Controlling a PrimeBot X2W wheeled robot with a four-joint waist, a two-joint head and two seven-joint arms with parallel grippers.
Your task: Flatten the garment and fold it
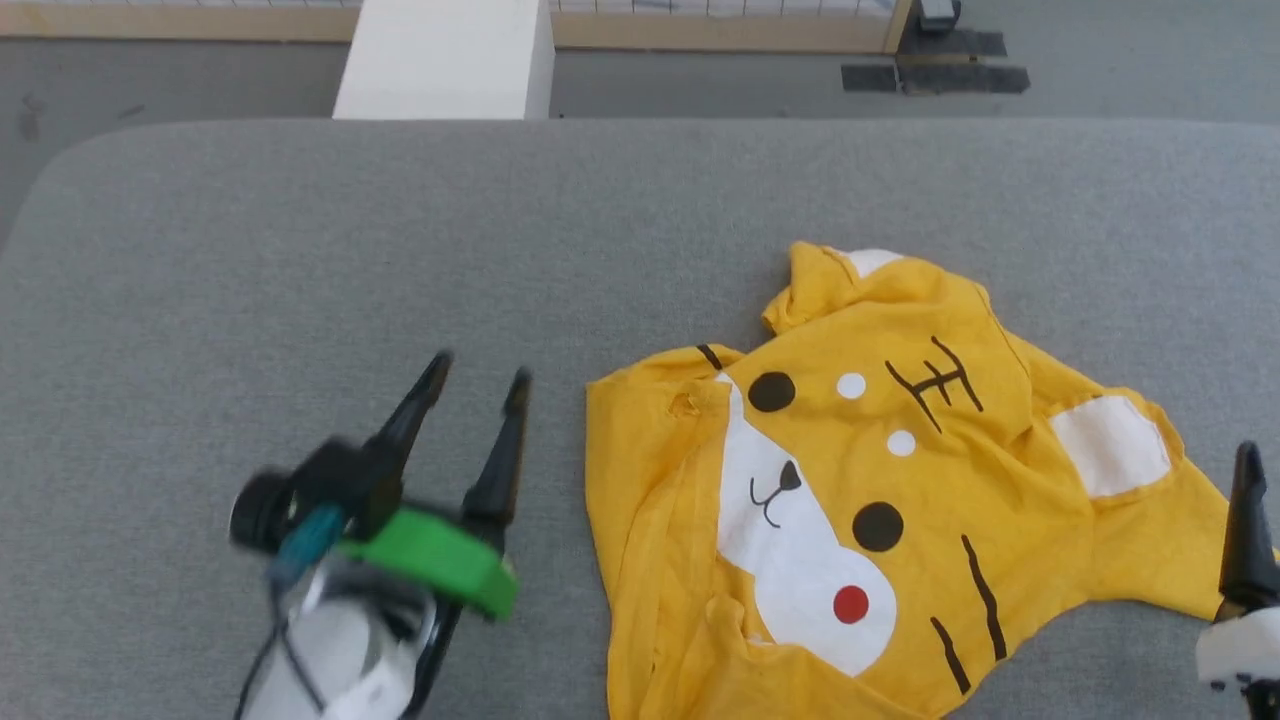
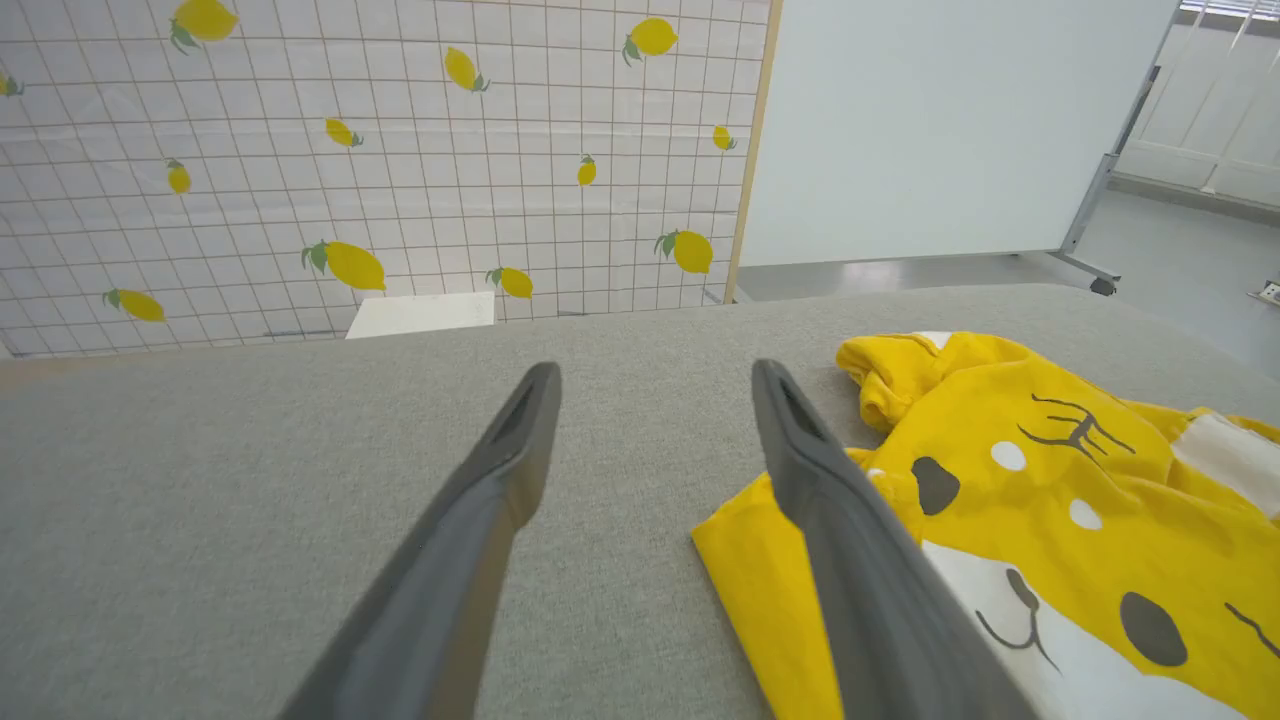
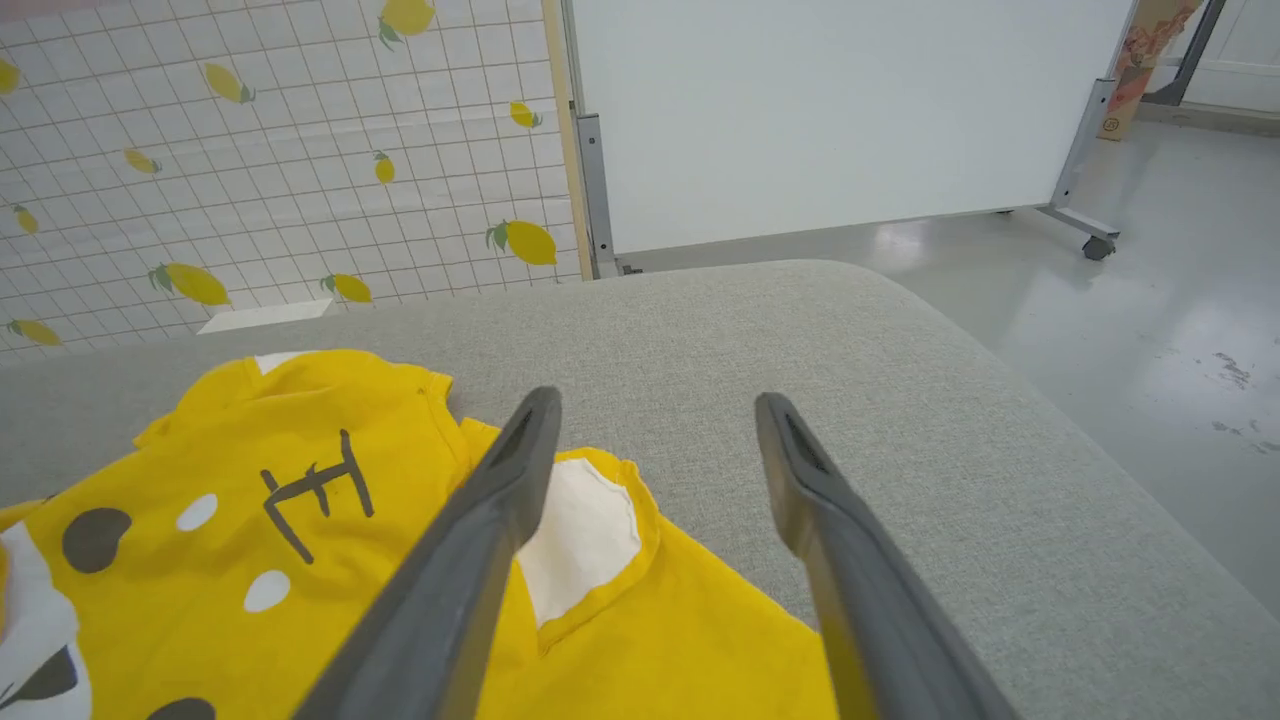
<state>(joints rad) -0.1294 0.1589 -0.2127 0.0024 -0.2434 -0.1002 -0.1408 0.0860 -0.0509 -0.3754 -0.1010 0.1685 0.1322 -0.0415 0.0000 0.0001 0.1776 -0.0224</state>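
The garment [image 1: 880, 480], a bright yellow T-shirt with a tiger face, lies crumpled and face up on the right half of the grey fabric table [image 1: 300, 250]; its lower edge runs out of the head view. My left gripper [image 1: 480, 370] hovers open and empty just left of the shirt's edge. In the left wrist view the left gripper [image 2: 655, 368] spans bare table, with the garment [image 2: 1050, 500] to its right. My right gripper [image 3: 655, 400] is open and empty over the right edge of the garment [image 3: 300, 500]. One right finger [image 1: 1250, 520] shows at the head view's right border.
A white box [image 1: 445, 60] stands beyond the table's far edge, in front of a lemon-print tiled wall [image 2: 300, 150]. A white wheeled panel [image 3: 850, 110] stands at the back right. The table's rounded right corner drops to grey floor [image 3: 1150, 300]. A black mat [image 1: 935, 75] lies on the floor.
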